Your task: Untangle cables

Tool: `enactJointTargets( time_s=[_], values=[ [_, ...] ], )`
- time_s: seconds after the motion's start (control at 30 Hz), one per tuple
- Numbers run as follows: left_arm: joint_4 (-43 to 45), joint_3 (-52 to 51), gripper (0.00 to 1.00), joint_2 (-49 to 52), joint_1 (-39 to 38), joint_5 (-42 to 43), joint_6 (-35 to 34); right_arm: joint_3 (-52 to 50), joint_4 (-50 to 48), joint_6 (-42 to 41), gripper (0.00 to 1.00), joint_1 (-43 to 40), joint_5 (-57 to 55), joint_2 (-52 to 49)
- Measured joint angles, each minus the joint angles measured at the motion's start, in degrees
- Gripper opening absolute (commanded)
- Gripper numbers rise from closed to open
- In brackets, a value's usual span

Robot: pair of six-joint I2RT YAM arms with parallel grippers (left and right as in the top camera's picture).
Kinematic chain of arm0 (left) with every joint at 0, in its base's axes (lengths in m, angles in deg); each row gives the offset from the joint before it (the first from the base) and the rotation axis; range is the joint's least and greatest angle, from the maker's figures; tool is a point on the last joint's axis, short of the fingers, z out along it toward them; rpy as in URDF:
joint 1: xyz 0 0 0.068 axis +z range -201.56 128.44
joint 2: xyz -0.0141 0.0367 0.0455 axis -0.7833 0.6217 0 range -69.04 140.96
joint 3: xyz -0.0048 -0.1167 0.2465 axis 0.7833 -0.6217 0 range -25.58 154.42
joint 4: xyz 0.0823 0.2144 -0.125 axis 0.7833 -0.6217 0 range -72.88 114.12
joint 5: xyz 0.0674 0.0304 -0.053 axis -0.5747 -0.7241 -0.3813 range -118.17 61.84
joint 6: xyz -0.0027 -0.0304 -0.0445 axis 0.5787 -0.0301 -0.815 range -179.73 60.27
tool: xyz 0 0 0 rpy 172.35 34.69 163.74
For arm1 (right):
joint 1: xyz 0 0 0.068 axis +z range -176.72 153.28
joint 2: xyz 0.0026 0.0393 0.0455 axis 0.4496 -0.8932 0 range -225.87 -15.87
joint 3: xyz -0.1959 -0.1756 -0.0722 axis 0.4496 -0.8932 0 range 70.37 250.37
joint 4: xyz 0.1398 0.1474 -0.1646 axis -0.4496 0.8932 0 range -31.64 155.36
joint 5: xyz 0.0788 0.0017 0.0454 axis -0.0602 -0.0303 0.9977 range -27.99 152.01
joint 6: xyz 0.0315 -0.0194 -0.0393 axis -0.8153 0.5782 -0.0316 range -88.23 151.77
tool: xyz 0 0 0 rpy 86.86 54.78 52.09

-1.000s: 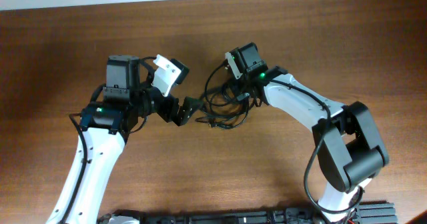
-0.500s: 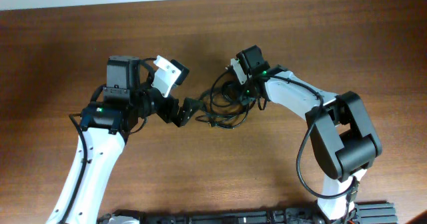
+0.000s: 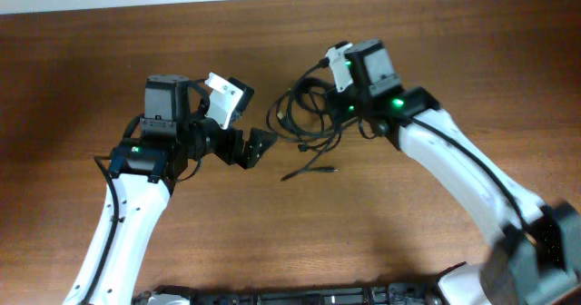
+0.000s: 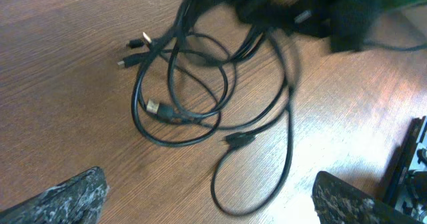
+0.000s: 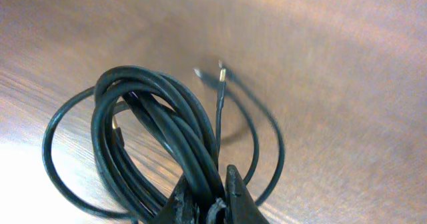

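Right wrist: right end effector (image 5: pixel 212 199) clamped on the cables (image 5: pixel 163 124); loops trail toward left end effector (image 3: pixel 261 149) (wide open, empty).

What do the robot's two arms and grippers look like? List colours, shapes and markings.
Both the left arm and right arm have white tubular links and black joint housings, with a green light near the right wrist. Each wrist carries a white camera block. The left gripper and right gripper have dark fingers.
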State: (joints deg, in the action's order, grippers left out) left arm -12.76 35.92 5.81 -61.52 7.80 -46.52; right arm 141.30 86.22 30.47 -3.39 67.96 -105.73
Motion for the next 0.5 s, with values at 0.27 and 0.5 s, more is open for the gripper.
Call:
enactJointTargets(
  time_s=[0.27,0.5],
  values=[
    [9.42,-0.09,0.93,0.07,-0.02,13.27,-2.08,0.0,0.28,0.26,0.04,0.0,8.63,9.05],
    [12.5,-0.09,0.99,0.07,-0.02,20.55,-19.98,0.0,-0.07,0.28,0.04,0.0,12.37,9.05]
  ],
)
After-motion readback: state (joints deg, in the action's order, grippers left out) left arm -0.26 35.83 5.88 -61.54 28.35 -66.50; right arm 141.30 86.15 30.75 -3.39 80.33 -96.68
